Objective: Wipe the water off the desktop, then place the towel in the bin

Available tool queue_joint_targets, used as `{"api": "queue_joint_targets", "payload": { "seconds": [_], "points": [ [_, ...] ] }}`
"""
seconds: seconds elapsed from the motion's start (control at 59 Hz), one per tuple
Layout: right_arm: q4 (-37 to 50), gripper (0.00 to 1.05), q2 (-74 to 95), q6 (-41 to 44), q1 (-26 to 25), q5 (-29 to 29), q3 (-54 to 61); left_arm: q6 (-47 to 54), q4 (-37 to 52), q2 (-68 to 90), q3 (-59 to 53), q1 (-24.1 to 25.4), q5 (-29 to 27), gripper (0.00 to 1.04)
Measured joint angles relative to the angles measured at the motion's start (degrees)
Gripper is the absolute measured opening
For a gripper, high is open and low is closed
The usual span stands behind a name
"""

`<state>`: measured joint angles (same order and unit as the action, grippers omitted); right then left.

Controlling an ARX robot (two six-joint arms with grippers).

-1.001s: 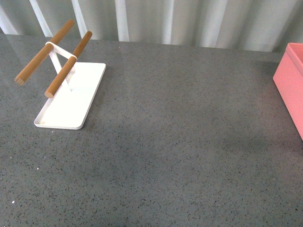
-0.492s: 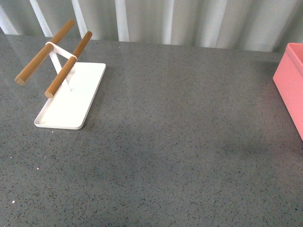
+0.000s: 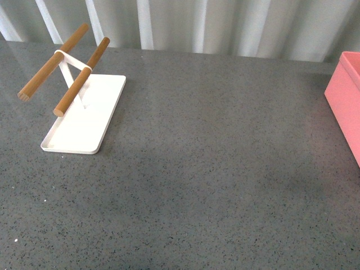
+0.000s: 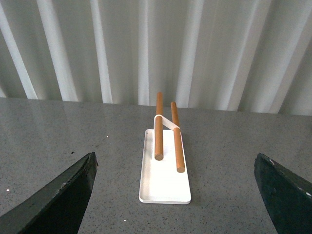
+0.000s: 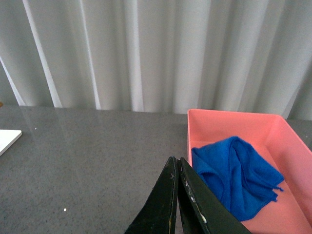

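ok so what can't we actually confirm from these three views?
- Bin: front view's right edge cuts it off, so its inside is hidden there.
- Towel: shows only in the right wrist view; the shut right gripper covers its near corner.
- Water on the desktop: speckle and glare hide any remaining film.
- Left gripper: open; only the finger ends show.
- Arms: none in the front view.

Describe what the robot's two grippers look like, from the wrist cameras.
Left gripper: two dark, nearly black fingers with a matte, wedge-shaped taper. Right gripper: the same dark, flat, pointed blades, with small pale scuffs along the edges. No cables or markings show.
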<state>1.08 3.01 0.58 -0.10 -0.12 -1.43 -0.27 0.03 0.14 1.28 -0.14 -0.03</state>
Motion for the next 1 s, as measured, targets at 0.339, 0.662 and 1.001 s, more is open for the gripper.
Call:
{"api": "queue_joint_targets", "payload": {
  "seconds": [0.339,0.662,1.001],
  "points": [
    [-1.0,0.17,-2.8,0.0,0.0,0.1,0.0,0.0,0.0,-0.1,0.0,0.0,0.0,0.98],
    [-1.0,0.72,-2.8,0.0,0.0,0.1,0.0,0.0,0.0,-0.1,0.0,0.0,0.0,0.98],
    [-1.0,0.98,-2.8,-0.1,0.0,0.1,0.0,0.0,0.0,-0.1,0.0,0.0,0.0,0.98]
  ]
}}
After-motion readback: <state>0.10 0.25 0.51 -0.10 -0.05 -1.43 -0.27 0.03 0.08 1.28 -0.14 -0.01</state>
